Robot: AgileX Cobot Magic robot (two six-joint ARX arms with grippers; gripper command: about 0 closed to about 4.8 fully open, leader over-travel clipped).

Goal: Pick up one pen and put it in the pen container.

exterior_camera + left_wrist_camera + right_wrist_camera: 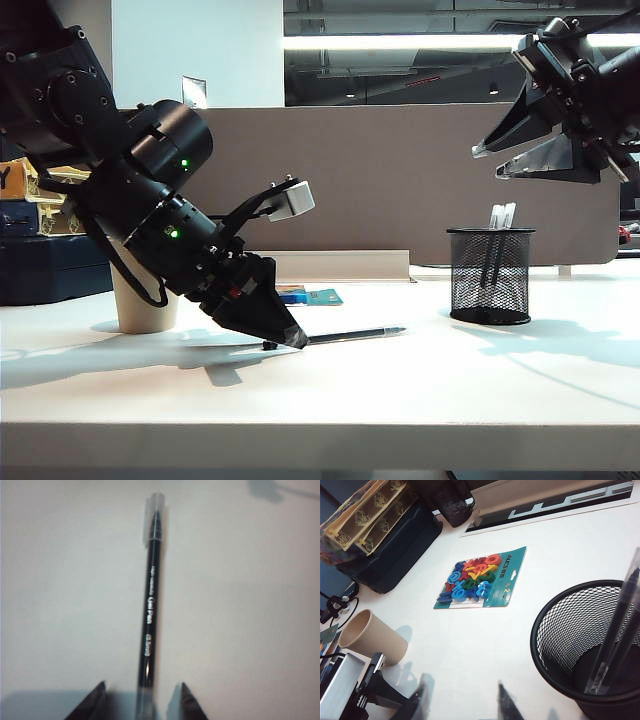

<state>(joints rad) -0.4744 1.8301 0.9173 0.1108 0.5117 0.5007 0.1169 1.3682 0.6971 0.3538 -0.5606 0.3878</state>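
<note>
A slim pen [355,334] with a clear barrel and black core lies flat on the white table [400,390]. My left gripper [292,338] is tilted down over the pen's plug end. In the left wrist view the pen [151,600] runs between the open fingers [186,700], with a gap on each side. The black wire-mesh pen container [490,275] stands to the right and holds two pens [615,625]. My right gripper [492,160] hangs open, high above the container [555,630], with nothing between its fingertips [462,677].
A beige paper cup [145,300] stands behind my left arm, also in the right wrist view [370,635]. A teal pack of coloured letters [480,577] lies behind the pen. Stacked boxes [40,230] sit at the far left, and a grey partition [400,190] closes the back.
</note>
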